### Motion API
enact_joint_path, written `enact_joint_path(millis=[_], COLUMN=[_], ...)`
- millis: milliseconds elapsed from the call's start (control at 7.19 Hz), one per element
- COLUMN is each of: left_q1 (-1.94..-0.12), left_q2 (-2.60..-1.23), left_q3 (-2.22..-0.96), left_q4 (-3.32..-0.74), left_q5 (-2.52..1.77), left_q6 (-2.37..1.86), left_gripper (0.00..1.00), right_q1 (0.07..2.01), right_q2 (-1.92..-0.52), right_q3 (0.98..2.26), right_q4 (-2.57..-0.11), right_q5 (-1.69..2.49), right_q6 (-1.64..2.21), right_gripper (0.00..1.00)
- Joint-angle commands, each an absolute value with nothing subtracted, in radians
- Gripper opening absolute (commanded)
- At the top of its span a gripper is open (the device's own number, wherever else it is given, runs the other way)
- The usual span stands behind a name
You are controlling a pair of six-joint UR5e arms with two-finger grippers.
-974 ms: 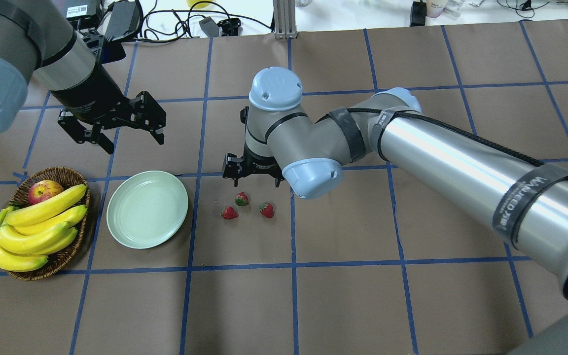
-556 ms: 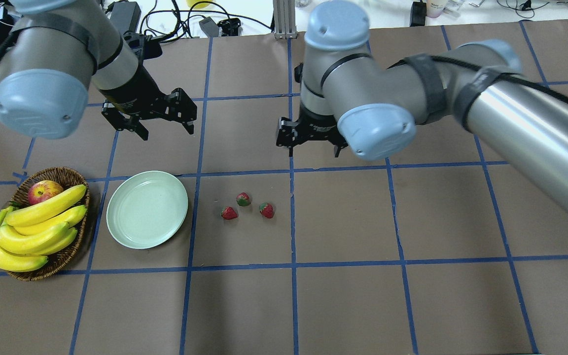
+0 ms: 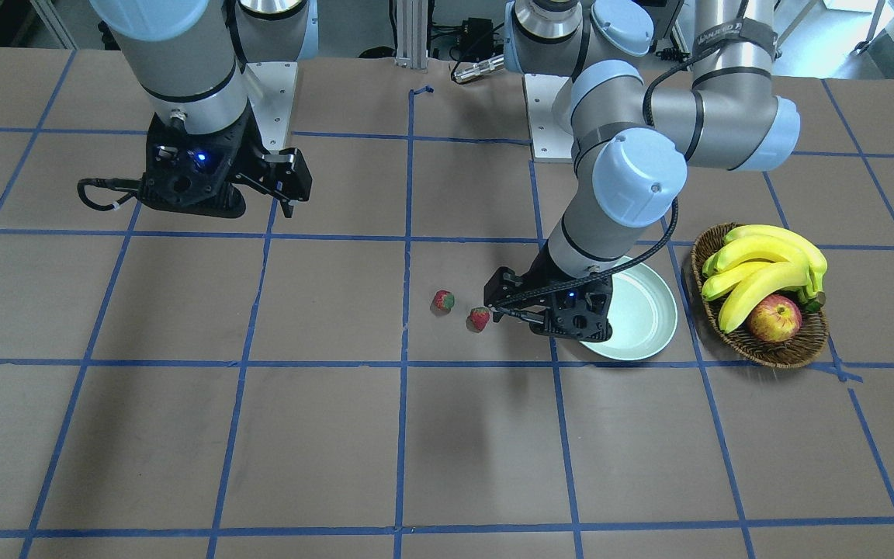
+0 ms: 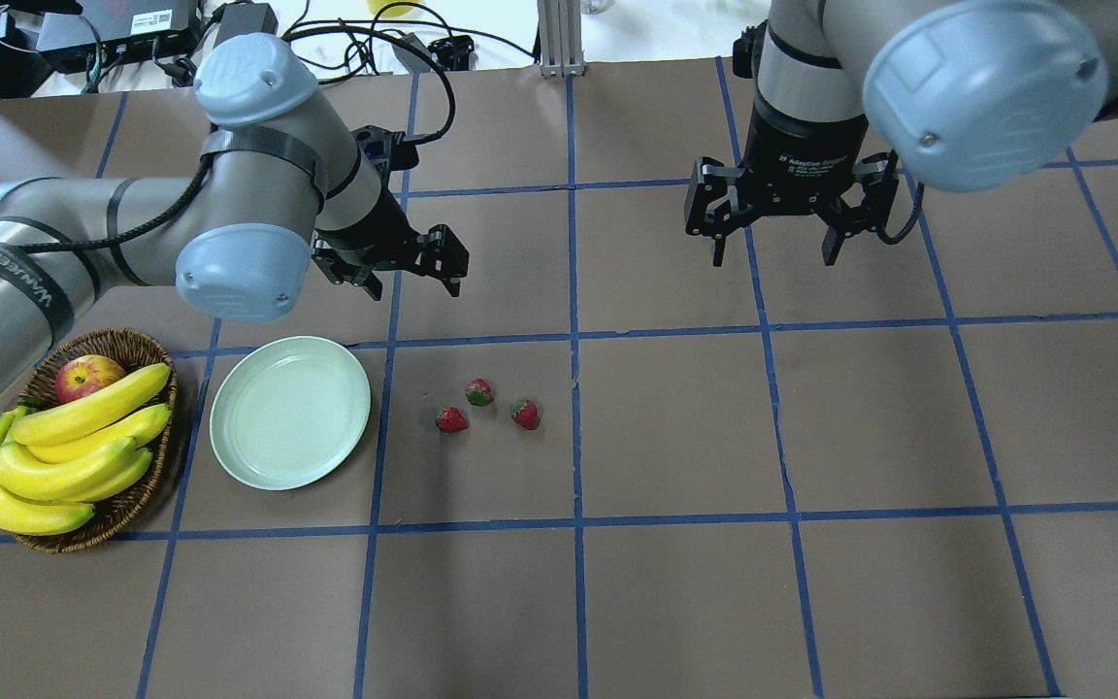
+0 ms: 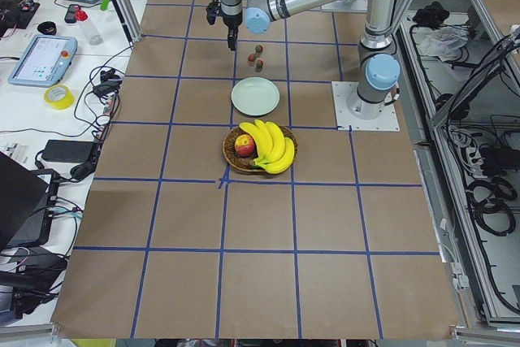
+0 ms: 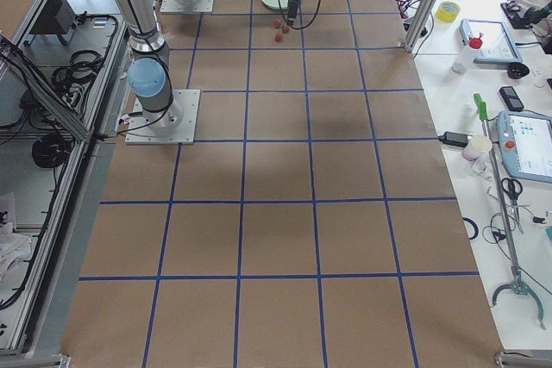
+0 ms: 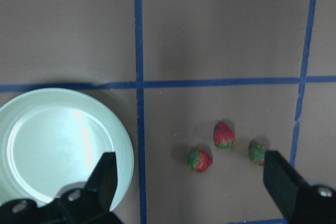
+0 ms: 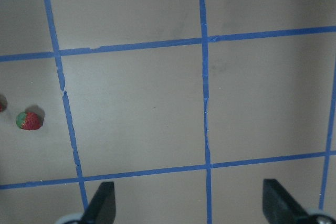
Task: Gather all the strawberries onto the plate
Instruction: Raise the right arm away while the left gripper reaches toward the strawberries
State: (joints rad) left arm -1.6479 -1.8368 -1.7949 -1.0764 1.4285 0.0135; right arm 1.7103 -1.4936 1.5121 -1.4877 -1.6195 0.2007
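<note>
Wicker basket beside plate, strawberries nearby; left pincer and right pincer spread.

Overhead and front-facing cameras face each other across the plate; the left wrist camera shares it, close, from above.

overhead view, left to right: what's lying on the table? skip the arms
wicker basket → plate → left strawberry → middle strawberry → right strawberry
</note>
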Motion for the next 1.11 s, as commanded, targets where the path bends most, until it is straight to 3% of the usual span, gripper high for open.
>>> enact_joint_path(millis=[0, 974], left_q1=[-1.667, -1.713], left_q2=[-1.897, -1.963], left_q3=[-1.827, -1.881], left_q4=[-1.051, -1.017], left_q5=[1.424, 1.388], left_q6=[0.073, 0.109], left_gripper=[1.00, 1.00], right_q1=[1.707, 1.706], right_q2=[-1.554, -1.569], right_q3=[1.473, 1.500], right_q4=[-1.465, -1.594], right_q5=[-1.672, -1.522], right_q6=[0.152, 0.149], right_gripper=[1.00, 1.00])
